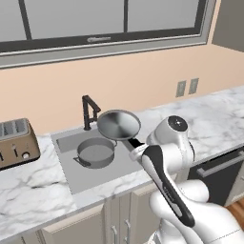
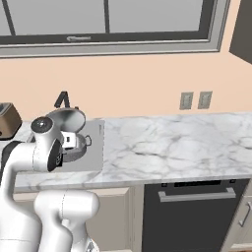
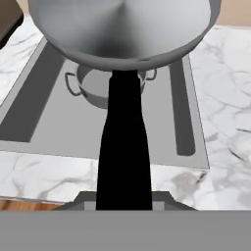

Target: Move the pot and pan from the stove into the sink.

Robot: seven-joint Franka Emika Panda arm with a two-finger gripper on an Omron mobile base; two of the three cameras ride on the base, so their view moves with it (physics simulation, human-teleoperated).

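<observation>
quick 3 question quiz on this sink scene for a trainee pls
1. True or false: the pot already sits inside the sink.
2. Which item is held up over the sink? A toaster, B pan, C faucet.
3. Fill in: the gripper grips the pan by its long black ____.

Key: 1 true. 2 B. 3 handle; the toaster stands on the counter and the faucet at the sink's back edge.
</observation>
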